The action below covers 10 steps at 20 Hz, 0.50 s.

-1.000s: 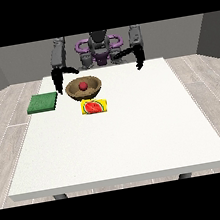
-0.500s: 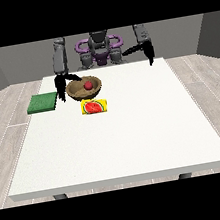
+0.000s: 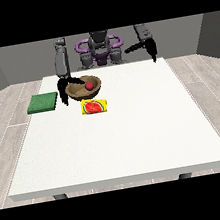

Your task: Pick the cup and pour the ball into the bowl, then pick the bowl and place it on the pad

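Upper left of centre: brown bowl (image 3: pixel 83 88) on the white surface (image 3: pixel 135 128), red ball (image 3: pixel 89 85) already inside it. Pour step looks finished; no upright cup seen anywhere.

Just below the bowl lies a flat yellow item with a red design (image 3: pixel 94 106), touching or nearly touching the bowl's near edge. Could be the tipped cup or a packet; cannot tell. No writing, brand or label readable on it or on anything else.

Green pad (image 3: pixel 43 102) sits to the left of the bowl, apart from it, near the surface's left edge.

Hand at the view's left (image 3: pixel 67 82) is at the bowl's left rim, thumb reaching over the rim, fingers hanging down beside the bowl's outer wall. It appears to be taking hold; whether the pinch is complete, cannot tell for sure.

Hand at the view's right (image 3: pixel 151 49) hangs in the air at upper right, well apart from everything, fingers pointing down, relaxed, holding nothing.

Judgement: step in hand is picking the bowl. Next move calls for lifting it level so the ball stays in, carrying left, setting it on the pad.
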{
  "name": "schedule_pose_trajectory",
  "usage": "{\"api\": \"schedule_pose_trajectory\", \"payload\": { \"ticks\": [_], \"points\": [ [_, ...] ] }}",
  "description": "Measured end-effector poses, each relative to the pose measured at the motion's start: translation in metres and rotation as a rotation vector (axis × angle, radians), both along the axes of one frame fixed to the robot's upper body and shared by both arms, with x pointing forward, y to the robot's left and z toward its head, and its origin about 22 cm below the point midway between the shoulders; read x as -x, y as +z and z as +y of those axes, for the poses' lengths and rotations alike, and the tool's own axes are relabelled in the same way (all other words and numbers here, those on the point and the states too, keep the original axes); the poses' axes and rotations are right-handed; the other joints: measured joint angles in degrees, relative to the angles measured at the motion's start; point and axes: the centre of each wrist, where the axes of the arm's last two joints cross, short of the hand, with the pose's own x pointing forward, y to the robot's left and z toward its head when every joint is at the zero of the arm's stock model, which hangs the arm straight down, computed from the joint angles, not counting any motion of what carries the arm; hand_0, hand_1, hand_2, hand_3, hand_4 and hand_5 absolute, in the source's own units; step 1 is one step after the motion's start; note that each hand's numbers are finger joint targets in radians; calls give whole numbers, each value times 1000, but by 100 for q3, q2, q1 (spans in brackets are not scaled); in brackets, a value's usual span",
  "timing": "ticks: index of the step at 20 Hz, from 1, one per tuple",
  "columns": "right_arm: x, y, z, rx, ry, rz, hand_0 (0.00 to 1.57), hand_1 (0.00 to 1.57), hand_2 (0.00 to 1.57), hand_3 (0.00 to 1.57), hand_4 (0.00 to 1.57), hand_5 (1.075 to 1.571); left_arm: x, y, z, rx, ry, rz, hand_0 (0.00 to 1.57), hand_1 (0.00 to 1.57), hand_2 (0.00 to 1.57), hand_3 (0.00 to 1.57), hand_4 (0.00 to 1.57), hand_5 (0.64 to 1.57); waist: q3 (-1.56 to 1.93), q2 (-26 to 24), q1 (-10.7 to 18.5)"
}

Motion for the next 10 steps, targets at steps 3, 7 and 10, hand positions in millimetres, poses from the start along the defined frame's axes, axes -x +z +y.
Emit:
{"api": "schedule_pose_trajectory", "payload": {
  "ticks": [3,7,10],
  "points": [
    [6,-3,-11,65,-91,27,1571,1571,1571,1088,850,1505,0,6,1,1,-11,-28,0,0,0,0,470,1564,-93,35,114],
    [10,0,-30,310,-161,59,1571,1571,1571,1562,938,1558,-3,15,-9,5,-52,-64,0,0,0,0,655,1531,-185,143,364],
    [10,2,-31,447,-195,103,1571,1571,1571,1383,910,1563,-4,14,-10,10,-65,-52,0,0,0,0,824,1497,-194,78,466]
  ]
}}
